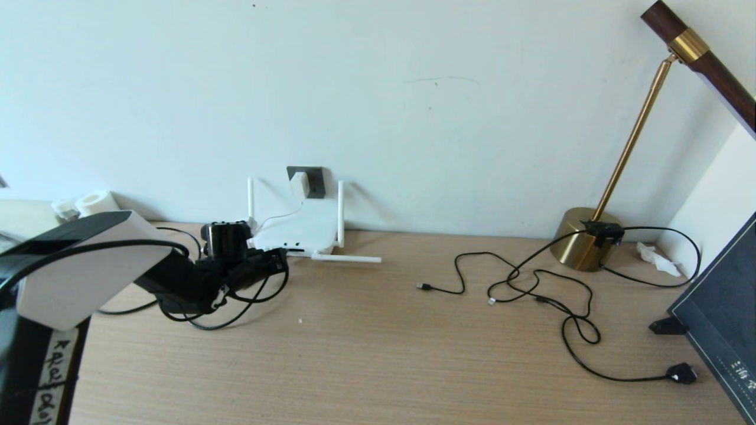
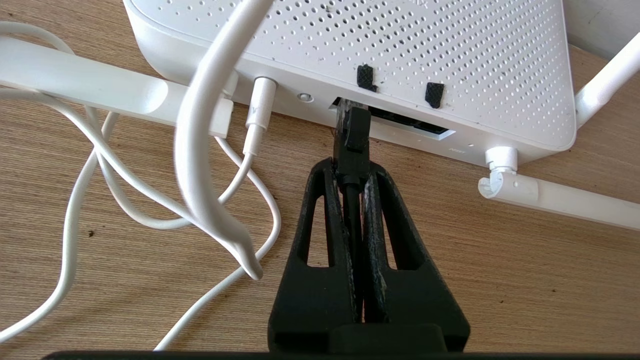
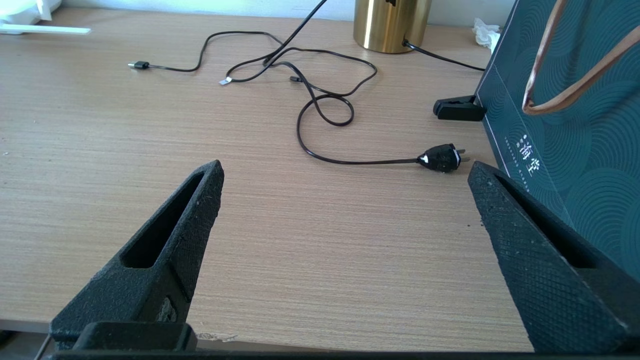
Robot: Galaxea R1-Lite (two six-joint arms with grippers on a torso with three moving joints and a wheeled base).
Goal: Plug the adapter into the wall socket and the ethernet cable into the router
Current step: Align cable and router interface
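Gripping: left gripper (image 2: 351, 172) clamped tight on the ethernet cable (image 2: 352, 135), its plug tip at the dark slot on the router's front edge.
Router (image 1: 298, 235): on the table (image 1: 378, 354) against the wall, below the wall socket (image 1: 315, 177).
Adapter (image 1: 299, 185): seated in the wall socket, thin white cord running down to the router.
Right gripper (image 3: 345, 190): fingers spread wide, holding nothing, above bare table near a black power plug (image 3: 441, 158).

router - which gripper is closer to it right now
Left. The left gripper is right at the router, shut on the ethernet cable at its front slot. The right gripper hangs open over bare table, far across the desk.
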